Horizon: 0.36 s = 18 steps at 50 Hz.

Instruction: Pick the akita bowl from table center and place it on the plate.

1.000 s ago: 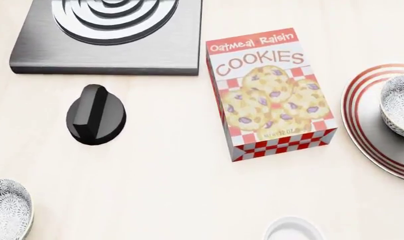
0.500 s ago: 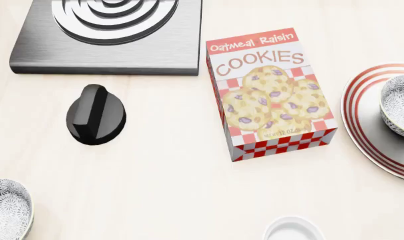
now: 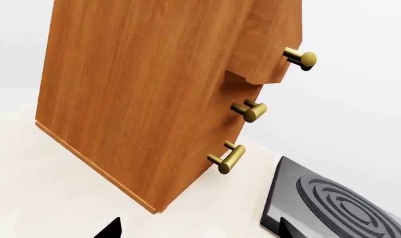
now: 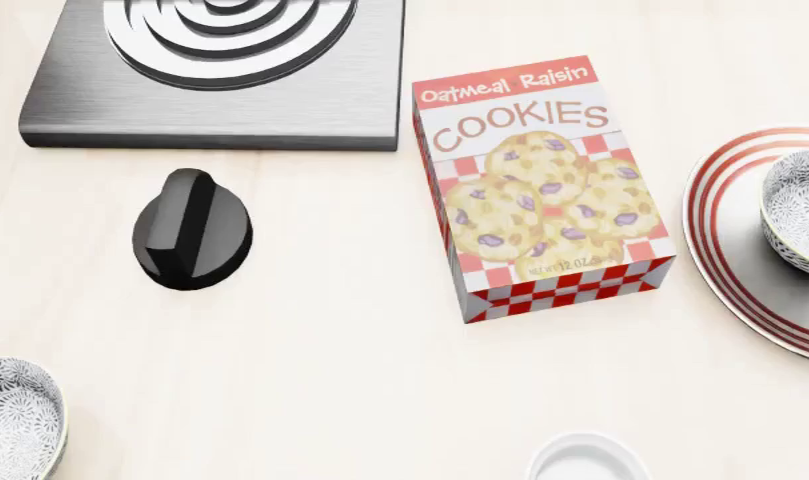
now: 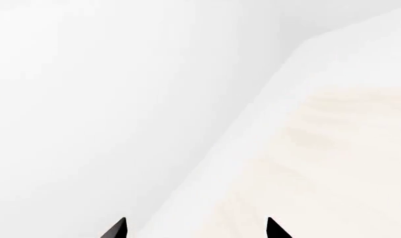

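At the bottom left corner of the head view sits a small deep round bowl with a grey-and-white floral pattern (image 4: 11, 418), cut off by the frame edge. A smaller plain white cup (image 4: 588, 458) peeps up at the bottom edge, right of centre. Both rest on the pale wooden surface (image 4: 351, 380).

Further up, a black knob-like object (image 4: 191, 243) lies at middle left, and a red-and-white checked oatmeal raisin cookie box (image 4: 540, 190) lies flat at centre. At the right edge is the wide white plate with red concentric rings (image 4: 724, 230), and a second floral bowl (image 4: 802, 210) already sits inside it, so the placing looks done, or nearly so. A grey metal burner with a spiral coil (image 4: 217, 70) fills the upper left.

No arm shows in the head view. The left claw (image 3: 197, 230) shows two dark tips set wide apart, nothing between them, facing a tall brown wooden cabinet with brass handles (image 3: 147, 99). The right claw (image 5: 197, 229) likewise stands wide and holds nothing. The bowl on the plate lies toward the right arm's side, though neither wrist view shows any bowl.
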Tool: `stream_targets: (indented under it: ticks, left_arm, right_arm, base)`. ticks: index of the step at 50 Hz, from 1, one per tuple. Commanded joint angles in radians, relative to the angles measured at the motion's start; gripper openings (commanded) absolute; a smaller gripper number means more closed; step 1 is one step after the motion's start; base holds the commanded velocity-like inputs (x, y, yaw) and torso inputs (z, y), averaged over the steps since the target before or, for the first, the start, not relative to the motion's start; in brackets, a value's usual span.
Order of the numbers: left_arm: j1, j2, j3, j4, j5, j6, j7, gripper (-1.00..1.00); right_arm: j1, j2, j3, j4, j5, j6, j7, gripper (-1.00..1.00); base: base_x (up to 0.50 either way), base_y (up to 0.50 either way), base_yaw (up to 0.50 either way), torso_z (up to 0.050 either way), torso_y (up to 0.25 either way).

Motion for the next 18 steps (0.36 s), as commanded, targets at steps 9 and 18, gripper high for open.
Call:
stream_targets:
  ticks: [9, 18]
  left_arm:
    - [-0.002, -0.005, 0.004, 0.002, -0.004, 0.002, -0.006, 1.00]
    - [-0.003, -0.007, 0.006, 0.003, -0.005, 0.003, -0.008, 1.00]
  right_arm:
    - [0.017, 0.020, -0.037, -0.125, 0.051, 0.048, 0.022, 1.00]
    - [0.018, 0.024, -0.038, -0.125, 0.059, 0.050, 0.020, 1.00]
  base:
    - [0.00, 0.00, 0.00, 0.000, 0.000]
    - [0.00, 0.00, 0.00, 0.000, 0.000]
